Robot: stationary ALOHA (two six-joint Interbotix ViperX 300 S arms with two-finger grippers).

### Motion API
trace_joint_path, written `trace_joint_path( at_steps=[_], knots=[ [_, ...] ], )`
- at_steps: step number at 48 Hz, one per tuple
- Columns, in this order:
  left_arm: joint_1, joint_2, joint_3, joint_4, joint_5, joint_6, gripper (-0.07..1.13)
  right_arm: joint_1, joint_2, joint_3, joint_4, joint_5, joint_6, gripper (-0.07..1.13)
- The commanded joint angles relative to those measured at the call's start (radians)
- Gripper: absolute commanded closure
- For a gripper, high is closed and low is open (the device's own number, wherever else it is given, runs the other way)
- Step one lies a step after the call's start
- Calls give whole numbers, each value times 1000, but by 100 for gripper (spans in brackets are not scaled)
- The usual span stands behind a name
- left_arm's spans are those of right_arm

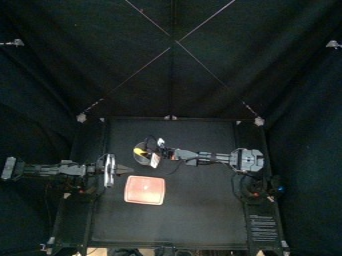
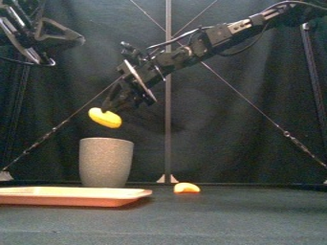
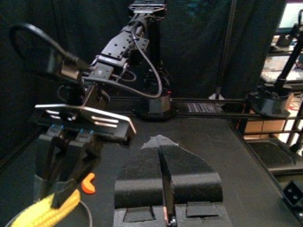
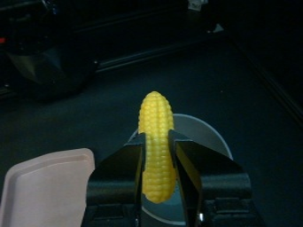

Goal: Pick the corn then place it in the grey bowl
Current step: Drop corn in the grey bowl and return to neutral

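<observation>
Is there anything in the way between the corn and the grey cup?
Nothing visible. The right gripper holds the corn just above the grey cup, with only air between them. The small orange toy lies off to the side.

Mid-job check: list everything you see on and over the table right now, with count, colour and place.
corn: one, yellow, in the air above the cup, clamped in the right gripper.
grey cup: one, grey speckled, upright on the table behind the tray.
pink tray: one, pink, flat near the table's front, left of middle.
small toy: one, orange, lying on the table to the right of the cup in the front view; too small to tell what it is.
table: one, black.
right gripper: one, black, reaching in from the right, shut on the corn over the cup.
left gripper: one, black, at the table's left, jaws together, holding nothing.
</observation>
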Motion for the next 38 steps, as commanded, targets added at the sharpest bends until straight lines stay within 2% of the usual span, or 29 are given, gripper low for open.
trace_joint_path(
  at_steps=[1, 18, 26, 38],
  knots=[
    [2, 2, -15, 2, -5, 2, 110, -9, -26, -26, -6, 9, -3, 45],
    [2, 2, -15, 0, -5, 2, 110, -25, -58, 3, -11, 18, -8, 0],
    [2, 2, -15, 2, -5, 2, 110, -17, -152, 54, -31, 9, -12, 1],
    [2, 2, -15, 6, -5, 5, 110, 97, -403, 252, -95, -41, 3, 1]
  ],
)
